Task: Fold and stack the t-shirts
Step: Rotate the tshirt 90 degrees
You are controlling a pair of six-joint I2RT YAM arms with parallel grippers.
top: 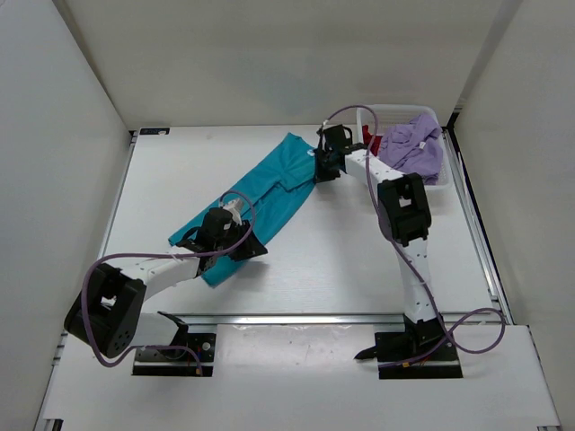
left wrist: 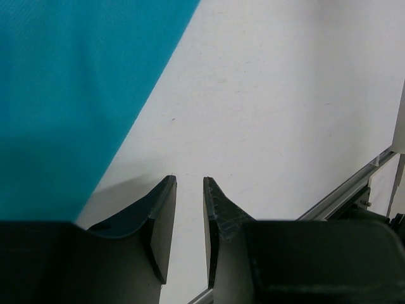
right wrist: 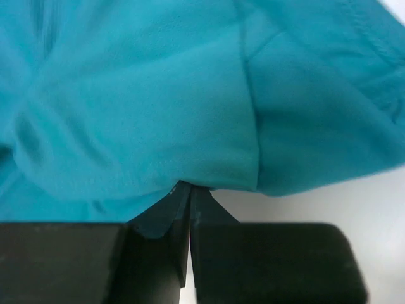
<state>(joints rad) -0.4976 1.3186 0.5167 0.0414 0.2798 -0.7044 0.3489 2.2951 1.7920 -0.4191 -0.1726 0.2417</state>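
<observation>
1. At the left gripper: jaws parted by a narrow gap, with nothing between them but bare table.
2. Just right of the straight edge of the teal t-shirt in the wrist view, low over the white surface. No visible contact with the cloth.
3. At the right gripper: jaws pressed together, the tips meeting right at a folded hem of the teal cloth, which bulges above them. Cannot tell whether any fabric is nipped between the tips.
4. From above: a long, slanting strip of teal across the middle of the table, lower end by the left gripper, far end under the right gripper, with a sleeve spread out at that far end.
5. Further out, in the far right corner: a white mesh basket, standing right of the right gripper, close by.
6. Heaped inside it, the lavender t-shirt, crumpled and spilling toward the near rim.
7. At the left edge of that heap, a small patch of the dark red t-shirt, mostly hidden behind the right arm's wrist.
</observation>
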